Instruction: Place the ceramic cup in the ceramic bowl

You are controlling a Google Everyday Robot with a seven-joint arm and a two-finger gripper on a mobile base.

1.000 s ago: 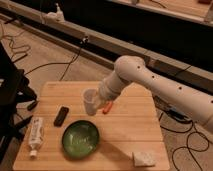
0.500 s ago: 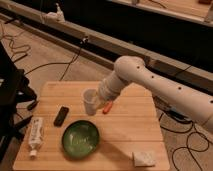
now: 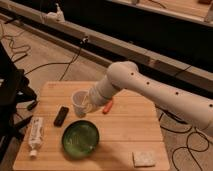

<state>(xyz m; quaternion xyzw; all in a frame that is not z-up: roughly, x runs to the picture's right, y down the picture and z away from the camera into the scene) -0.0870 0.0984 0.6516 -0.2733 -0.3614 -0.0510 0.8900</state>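
Observation:
The white ceramic cup (image 3: 79,103) hangs tilted in the air, held at its right side by my gripper (image 3: 88,104), which is shut on it. It sits above the wooden table (image 3: 125,135), just beyond the far rim of the green ceramic bowl (image 3: 80,139). The bowl rests on the table's front left part and looks empty. My white arm (image 3: 150,90) reaches in from the right.
A black remote-like object (image 3: 61,115) lies left of the cup. A white tube-shaped bottle (image 3: 35,135) lies at the table's left edge. A red-orange object (image 3: 107,106) lies under my arm. A pale sponge (image 3: 144,158) sits front right. Cables run across the floor behind.
The cup, held in my gripper, has shifted slightly to the left. Nothing else has moved.

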